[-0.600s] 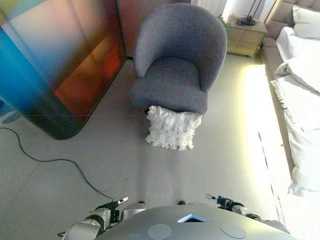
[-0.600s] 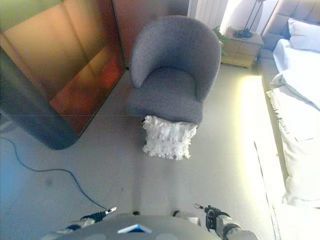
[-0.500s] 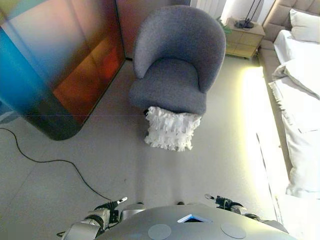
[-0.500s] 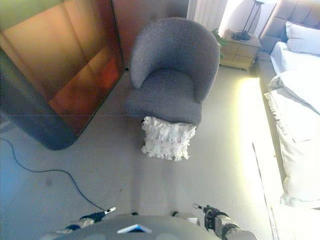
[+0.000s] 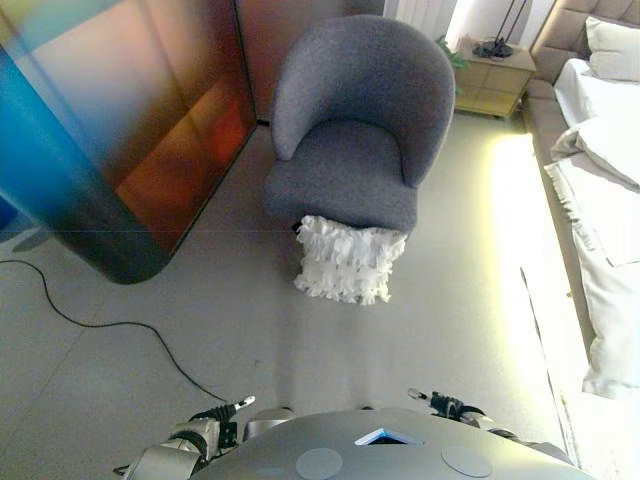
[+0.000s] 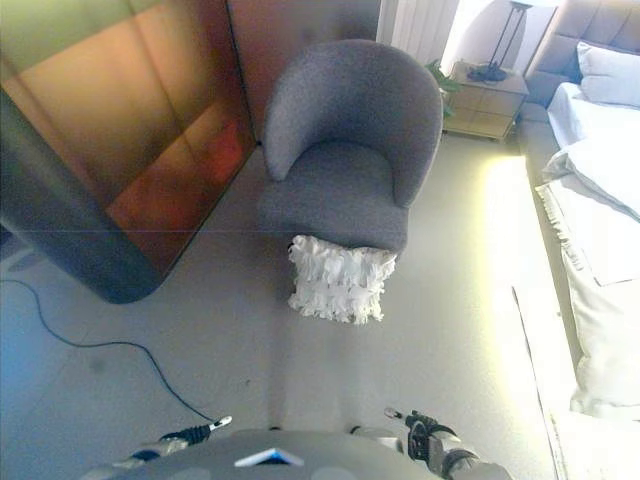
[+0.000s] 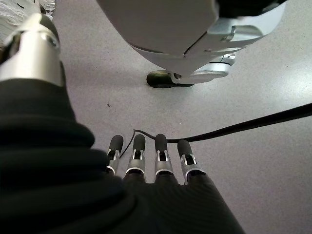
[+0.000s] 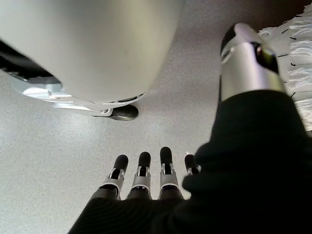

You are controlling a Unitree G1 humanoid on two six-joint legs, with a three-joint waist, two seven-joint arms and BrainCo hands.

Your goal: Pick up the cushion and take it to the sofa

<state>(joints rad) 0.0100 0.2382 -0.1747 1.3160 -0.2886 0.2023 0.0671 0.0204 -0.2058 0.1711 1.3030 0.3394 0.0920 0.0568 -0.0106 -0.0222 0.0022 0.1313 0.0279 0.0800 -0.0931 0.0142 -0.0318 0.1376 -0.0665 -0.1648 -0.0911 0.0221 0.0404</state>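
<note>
A white ruffled cushion [image 5: 349,260] stands on the floor, leaning against the front of a grey armchair [image 5: 352,130]. Both hands hang low by my sides, well short of it. My left hand [image 5: 217,422] shows at the bottom left; in its wrist view its fingers [image 7: 138,153] are straight and hold nothing. My right hand [image 5: 448,407] shows at the bottom right, its fingers [image 8: 143,170] straight and empty too. A corner of the cushion [image 8: 298,58] shows in the right wrist view. A pale bed [image 5: 600,190] with white pillows runs along the right side.
A large glossy rounded cabinet [image 5: 120,140] stands at the left. A small wooden side table [image 5: 493,75] with a lamp is behind the armchair at the back right. Open floor [image 5: 250,330] lies between me and the cushion.
The whole picture has shifted slightly, so the camera moved. The cushion, armchair and both hands stand as before.
</note>
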